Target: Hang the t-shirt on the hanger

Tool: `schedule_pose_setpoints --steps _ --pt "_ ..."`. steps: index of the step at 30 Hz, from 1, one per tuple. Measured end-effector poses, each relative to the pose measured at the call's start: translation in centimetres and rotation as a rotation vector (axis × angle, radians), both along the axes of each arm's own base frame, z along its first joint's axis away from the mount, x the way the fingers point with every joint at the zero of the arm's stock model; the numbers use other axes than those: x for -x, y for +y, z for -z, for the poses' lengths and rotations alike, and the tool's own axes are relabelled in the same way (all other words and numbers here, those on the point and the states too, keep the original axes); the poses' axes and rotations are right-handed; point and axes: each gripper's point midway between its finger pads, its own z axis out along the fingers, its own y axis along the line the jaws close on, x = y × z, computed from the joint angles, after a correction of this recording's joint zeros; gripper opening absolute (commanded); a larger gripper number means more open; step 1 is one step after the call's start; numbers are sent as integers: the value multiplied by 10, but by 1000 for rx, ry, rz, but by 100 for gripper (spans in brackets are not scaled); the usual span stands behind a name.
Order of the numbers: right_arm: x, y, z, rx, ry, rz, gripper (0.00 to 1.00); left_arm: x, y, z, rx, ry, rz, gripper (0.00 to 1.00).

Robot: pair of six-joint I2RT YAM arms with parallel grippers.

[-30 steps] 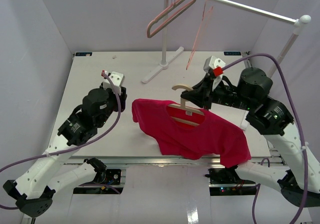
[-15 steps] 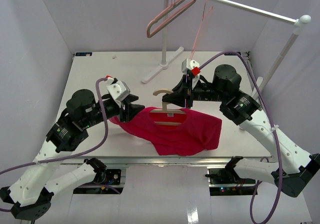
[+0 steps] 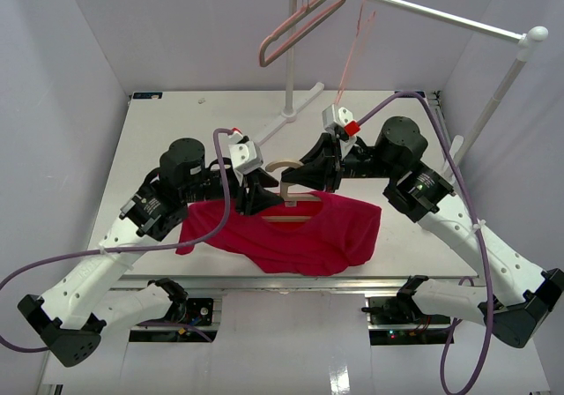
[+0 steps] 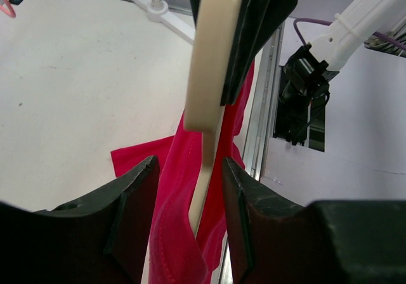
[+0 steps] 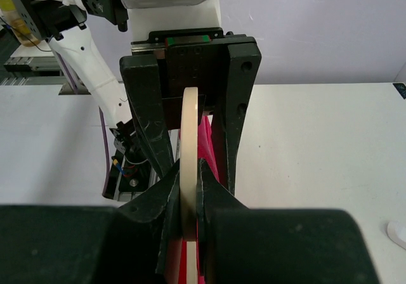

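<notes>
Feeding hanger (image 4: 212, 49) into t-shirt (image 3: 317, 236), held up over table (image 3: 176, 130) front — R gripper (image 5: 188, 189) pinching hanger, L gripper (image 4: 189, 170) fingers spread astride cloth. Clamp hanger by its hook with L, then let go with R.

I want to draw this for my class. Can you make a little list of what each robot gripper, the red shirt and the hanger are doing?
left gripper: open, a finger either side of the hanger and t-shirt
right gripper: shut on the hanger near its hook
t-shirt: red, hanging from the hanger over the table, hanger showing through its neck hole
rack: pinkish hanger and thin wire hanger hanging at the back
</notes>
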Motion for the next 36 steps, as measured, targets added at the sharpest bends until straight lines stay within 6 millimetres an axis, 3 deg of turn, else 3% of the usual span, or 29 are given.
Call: schedule_pose_setpoints --steps 15,17,19,22,24,26,28,32,36 --pt "-1 4 13 -11 23 -12 8 13 -16 -19 113 43 107 31" --pt "0 4 11 -19 25 -14 8 13 -19 -18 115 55 116 22" --pt "0 4 9 -25 27 -18 8 12 -21 -15 115 68 125 4" --pt "1 4 9 -24 43 -24 8 13 -23 -13 115 76 144 0" --pt "1 5 10 -22 52 -27 17 14 -23 -11 116 79 146 0" --pt "0 5 11 -19 57 -26 38 14 -23 -10 118 76 143 0" --pt "-5 6 12 -18 55 2 53 11 -21 -7 113 81 119 0" --pt "-23 3 15 -5 77 121 62 1 -16 2 85 93 34 0" --pt "-41 -18 20 15 114 326 63 -11 -5 4 66 73 -76 0"
